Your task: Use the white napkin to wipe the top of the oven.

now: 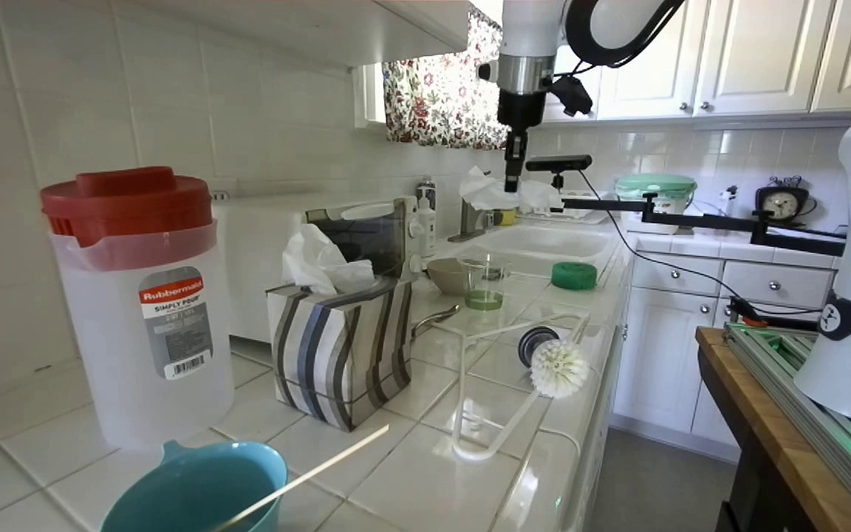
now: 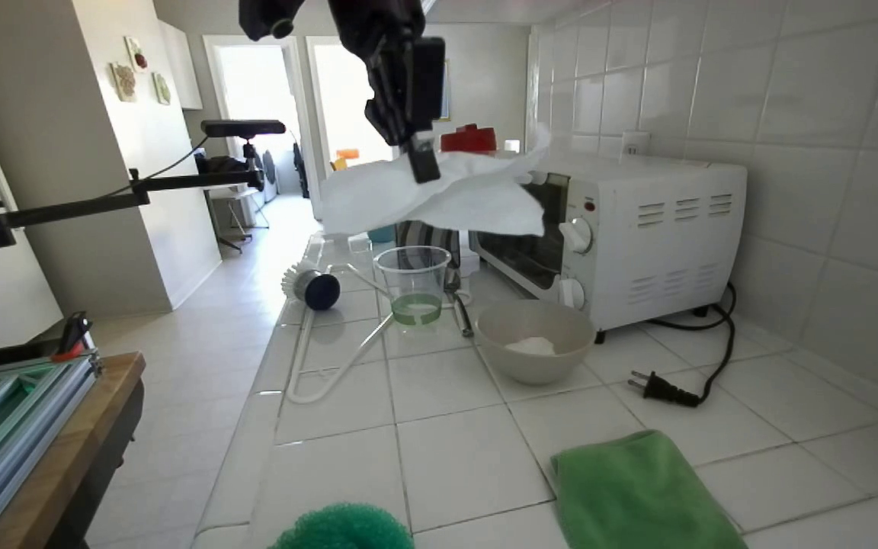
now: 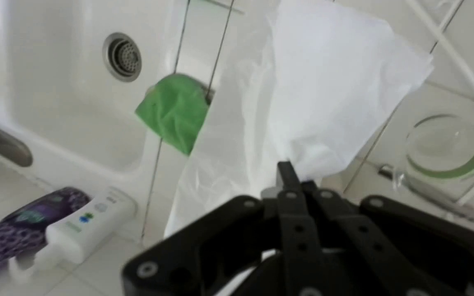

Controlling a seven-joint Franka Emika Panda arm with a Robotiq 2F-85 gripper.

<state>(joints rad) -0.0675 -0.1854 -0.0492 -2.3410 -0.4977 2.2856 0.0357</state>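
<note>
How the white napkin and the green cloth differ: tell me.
The white napkin hangs in the air from the gripper; the green cloth lies on the tiled counter. The white napkin looks thin and is loosely spread; the green cloth looks thicker and lies flat. Both are soft sheets.

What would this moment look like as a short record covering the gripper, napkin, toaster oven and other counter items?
gripper: shut on the white napkin
napkin position: hanging in the air
toaster oven: on the tiled counter, power plug lying loose nearby
oven top: not touched by the napkin
also on counter: striped tissue box, Rubbermaid pitcher, beige bowl, green cloth
</note>
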